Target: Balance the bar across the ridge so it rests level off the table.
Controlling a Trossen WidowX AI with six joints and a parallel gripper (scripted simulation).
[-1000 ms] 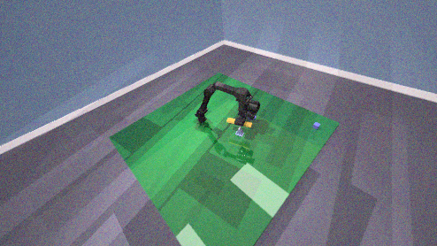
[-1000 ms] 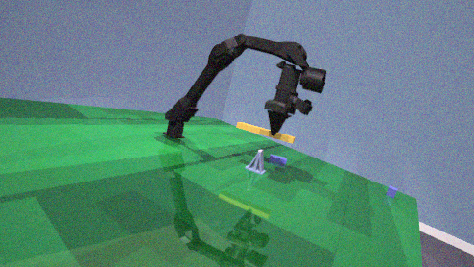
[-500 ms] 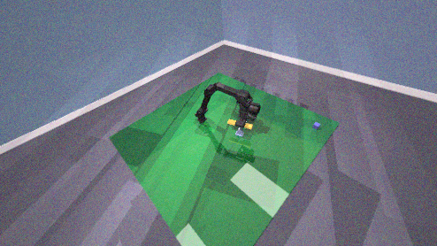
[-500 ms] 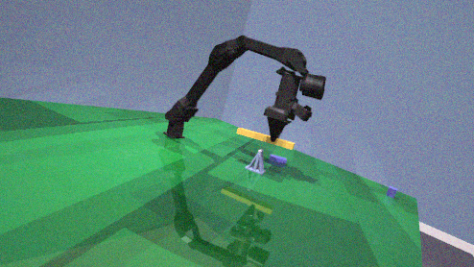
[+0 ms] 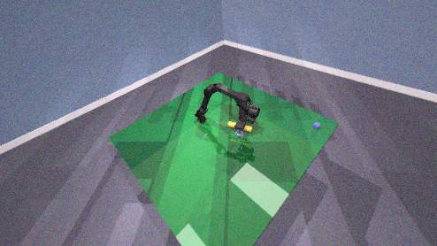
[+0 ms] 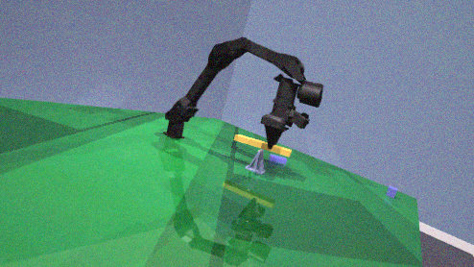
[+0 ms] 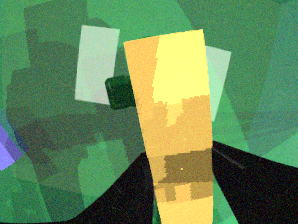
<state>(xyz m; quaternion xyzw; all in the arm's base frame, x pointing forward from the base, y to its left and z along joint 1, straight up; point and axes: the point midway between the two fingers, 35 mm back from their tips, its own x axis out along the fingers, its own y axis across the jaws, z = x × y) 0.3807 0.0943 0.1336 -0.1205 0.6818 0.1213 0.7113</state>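
exterior view first: where is the bar [image 5: 232,125] [image 6: 247,139] [image 7: 182,75], and how is it being held?

it is pinched near its middle by the pincer [image 5: 240,126] [image 6: 271,147] [image 7: 178,153], both fingers pressed against its long sides. it is held up off the desk [image 5: 186,159] [image 6: 96,168] [image 7: 225,15], close to the top of the ridge [image 5: 239,133] [image 6: 257,163]. whether the crest is touched cannot be told.

so should it be released now?

not yet, by the look of things. the bar's middle should first be lined up over the crest, since any offset will likely be turned into a tip once the grip is gone. it should then be lowered slowly, kept level, until its weight is taken by the ridge. only after that should the fingers be parted, evenly and gently, and drawn straight up so that neither end is nudged.

and the bar itself?

a long, straight, square-edged stick is shown, plain yellow-orange, with bright patches and a brown shadow band in the wrist view. a slant is seen in the exterior view, but real tilt cannot be judged from that slanted picture alone.
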